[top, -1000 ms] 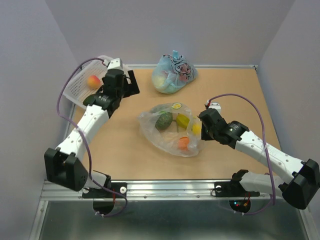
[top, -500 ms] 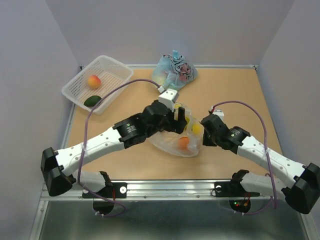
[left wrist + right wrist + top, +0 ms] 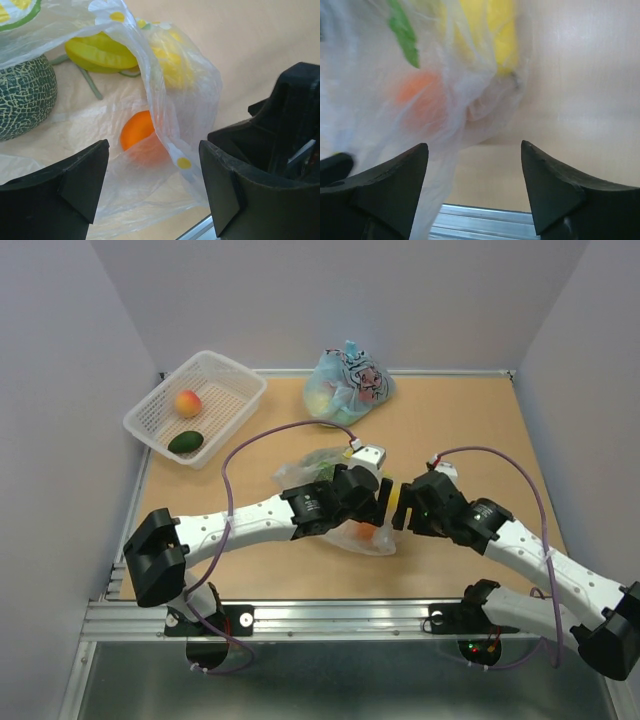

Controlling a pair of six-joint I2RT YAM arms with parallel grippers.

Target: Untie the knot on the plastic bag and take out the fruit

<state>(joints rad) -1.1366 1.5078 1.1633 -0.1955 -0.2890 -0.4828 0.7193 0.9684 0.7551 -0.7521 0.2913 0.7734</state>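
The see-through plastic bag lies mid-table, partly under my left arm. In the left wrist view its film drapes over an orange, a netted green melon and yellow fruit. My left gripper is open, its jaws astride the bag's loose near edge without pinching it. My right gripper is also open just right of the bag, with the blurred orange and a yellow fruit ahead. From above, both grippers meet at the bag's right end.
A white basket at the back left holds a peach and a dark green fruit. A light-blue printed bag sits at the back centre. The metal rail runs along the near edge.
My left arm swung from the basket across to the bag's right end, its gripper closing slightly. My right gripper went from shut to open and let go of the bag.
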